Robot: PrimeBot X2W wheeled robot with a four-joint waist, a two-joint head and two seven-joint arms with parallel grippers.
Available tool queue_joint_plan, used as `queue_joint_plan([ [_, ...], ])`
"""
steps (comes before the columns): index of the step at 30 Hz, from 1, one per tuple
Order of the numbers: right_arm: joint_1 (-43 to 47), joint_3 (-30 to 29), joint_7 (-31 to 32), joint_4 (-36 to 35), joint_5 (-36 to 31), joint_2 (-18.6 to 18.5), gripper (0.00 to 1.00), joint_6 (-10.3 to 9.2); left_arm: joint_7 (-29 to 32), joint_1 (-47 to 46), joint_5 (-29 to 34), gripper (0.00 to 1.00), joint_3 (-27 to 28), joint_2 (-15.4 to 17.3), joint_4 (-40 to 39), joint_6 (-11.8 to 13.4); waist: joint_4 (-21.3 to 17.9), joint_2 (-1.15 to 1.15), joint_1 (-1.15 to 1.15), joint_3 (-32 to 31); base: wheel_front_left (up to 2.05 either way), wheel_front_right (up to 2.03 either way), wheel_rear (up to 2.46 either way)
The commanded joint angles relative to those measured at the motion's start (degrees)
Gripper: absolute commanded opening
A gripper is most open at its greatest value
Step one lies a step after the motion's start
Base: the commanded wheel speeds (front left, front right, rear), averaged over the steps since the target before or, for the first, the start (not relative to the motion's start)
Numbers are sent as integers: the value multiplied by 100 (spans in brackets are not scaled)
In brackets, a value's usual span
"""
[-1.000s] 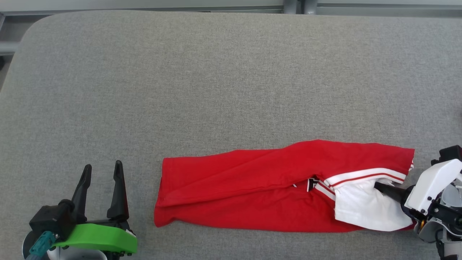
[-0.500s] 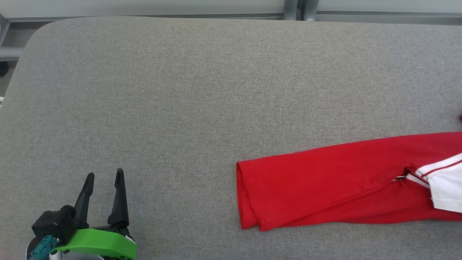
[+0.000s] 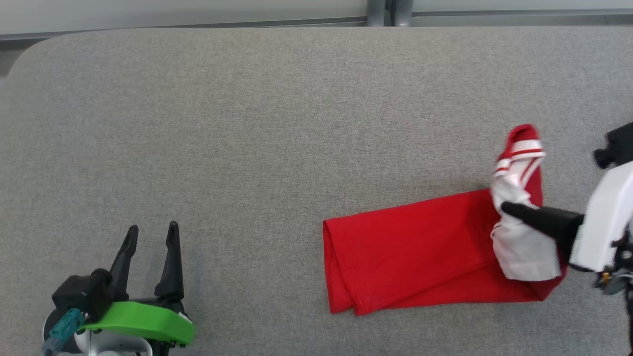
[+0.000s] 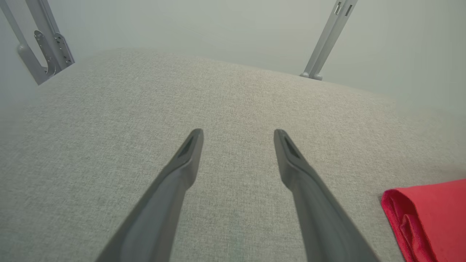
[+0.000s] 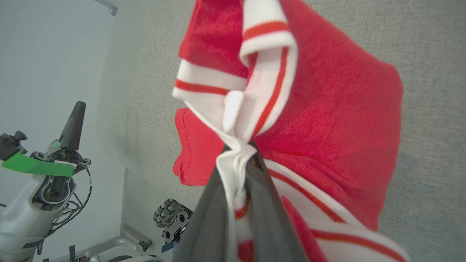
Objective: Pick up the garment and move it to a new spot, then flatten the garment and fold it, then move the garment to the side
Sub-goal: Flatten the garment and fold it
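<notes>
The garment is a red shirt with white, red-striped trim, folded into a long strip on the grey table. My right gripper is shut on the white end of the garment and holds that end raised off the table while the rest lies flat. In the right wrist view the white cloth is pinched between the dark fingers. My left gripper stands open at the lower left, well apart from the cloth. Its spread fingertips hover over bare table, with the garment's folded end at the right edge.
Grey metal frame posts stand behind the table's far edge. The table's rounded far-left corner shows in the head view. My left arm and wheeled base parts show beyond the table edge in the right wrist view.
My right gripper has shut on the garment's white end, dragged the cloth to the right and lifted that end. The head camera has shifted. The left gripper stays open in place.
</notes>
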Motion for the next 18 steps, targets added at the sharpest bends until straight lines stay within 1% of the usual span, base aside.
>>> queue_joint_plan([
  [1,191,542,-131,-172,-122,84,0,2,27,-217,69,100,-28,-45,39,-38,-22,51,0,45,0,0,0],
  [3,337,1177,-331,-312,-278,161,0,2,50,-324,87,100,-62,-86,53,-45,-7,51,0,78,0,0,0],
  [4,362,1449,-506,-320,-406,140,0,2,56,-388,84,100,-66,-107,56,-48,-2,51,0,117,0,0,0],
  [8,437,2341,-1319,34,-891,203,0,2,90,-565,51,100,-151,-220,89,-123,53,51,0,194,0,0,0],
  [9,437,2341,-1319,34,-891,203,0,2,90,-565,51,100,-151,-220,89,-123,53,51,0,194,0,0,0],
  [13,435,3016,-2037,580,-1307,251,0,2,100,-655,62,100,-232,-270,162,-172,102,51,0,223,0,0,0],
  [18,295,3588,-2548,1122,-1546,272,0,2,89,-699,38,100,-247,-295,244,-183,115,51,0,227,0,0,0],
])
